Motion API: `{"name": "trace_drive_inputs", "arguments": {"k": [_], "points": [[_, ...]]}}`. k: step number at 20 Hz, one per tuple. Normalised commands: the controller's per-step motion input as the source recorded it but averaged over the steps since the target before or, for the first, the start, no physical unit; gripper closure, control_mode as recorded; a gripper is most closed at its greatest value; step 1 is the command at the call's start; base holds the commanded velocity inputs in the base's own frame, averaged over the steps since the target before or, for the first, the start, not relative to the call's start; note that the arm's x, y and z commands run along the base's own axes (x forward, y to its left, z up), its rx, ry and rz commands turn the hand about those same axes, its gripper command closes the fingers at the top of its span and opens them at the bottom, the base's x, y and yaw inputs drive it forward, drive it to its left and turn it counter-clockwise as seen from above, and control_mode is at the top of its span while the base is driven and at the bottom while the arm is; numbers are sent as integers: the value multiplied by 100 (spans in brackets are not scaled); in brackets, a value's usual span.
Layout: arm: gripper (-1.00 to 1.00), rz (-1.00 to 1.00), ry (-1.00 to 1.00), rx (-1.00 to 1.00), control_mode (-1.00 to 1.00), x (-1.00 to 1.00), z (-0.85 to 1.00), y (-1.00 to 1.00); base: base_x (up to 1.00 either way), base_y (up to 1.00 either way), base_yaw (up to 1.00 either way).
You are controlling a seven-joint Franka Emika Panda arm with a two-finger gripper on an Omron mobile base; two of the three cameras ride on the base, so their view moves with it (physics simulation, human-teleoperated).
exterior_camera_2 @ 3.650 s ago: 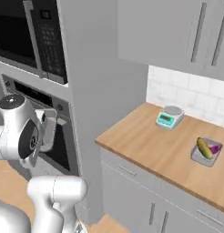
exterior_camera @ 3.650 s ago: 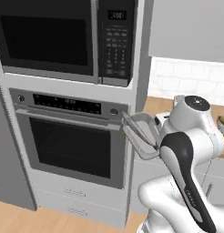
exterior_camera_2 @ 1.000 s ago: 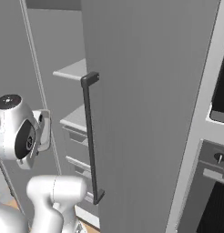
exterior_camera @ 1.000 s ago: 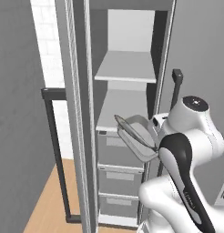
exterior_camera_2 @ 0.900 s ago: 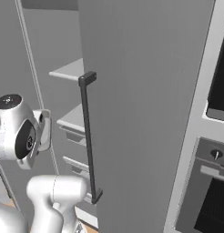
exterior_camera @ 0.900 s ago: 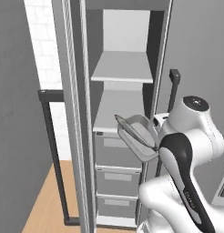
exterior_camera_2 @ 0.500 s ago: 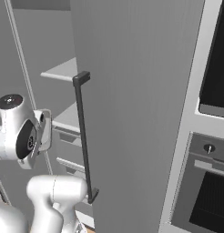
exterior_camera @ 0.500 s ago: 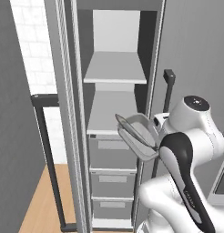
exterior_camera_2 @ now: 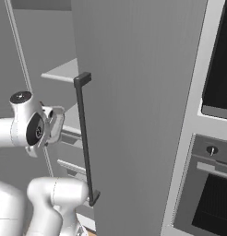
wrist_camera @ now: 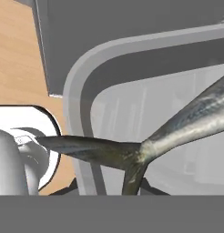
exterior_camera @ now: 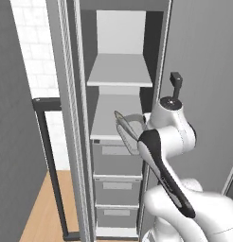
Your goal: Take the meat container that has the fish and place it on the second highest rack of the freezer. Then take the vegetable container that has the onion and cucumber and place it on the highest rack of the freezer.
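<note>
the freezer point(exterior_camera: 71, 118) stands open at the left of the left base view, with the highest rack point(exterior_camera: 120, 73) above the second highest rack point(exterior_camera: 113, 120) and grey drawers point(exterior_camera: 116, 158) below. in front of the right half of that lower shelf the arm carries the meat container point(exterior_camera: 130, 130), tilted, not yet on any rack. in the hand view the fish point(wrist_camera: 145, 145) lies inside the tray, tail toward the camera. the tool is narrowed on the container's rim, judging by how the tray rides with the hand; the fingers themselves are hidden. to do this well, level the tray first so the fish cannot slide, then ease it over the lower shelf, clear of the door's black handle point(exterior_camera_2: 85, 138) at the right.
</note>
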Motion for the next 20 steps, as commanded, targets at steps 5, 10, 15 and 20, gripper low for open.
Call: {"name": "trace_drive_inputs", "arguments": {"k": [5,10,15,20], "points": [[100,-12,2,0,-100,100,-34,1,0,0,0],[100,-15,0,0,-100,97,-33,0,0,0,0],[100,-13,1,0,-100,82,-41,0,0,0,0],[100,-9,3,0,-100,77,-20,0,0,0,0]]}}
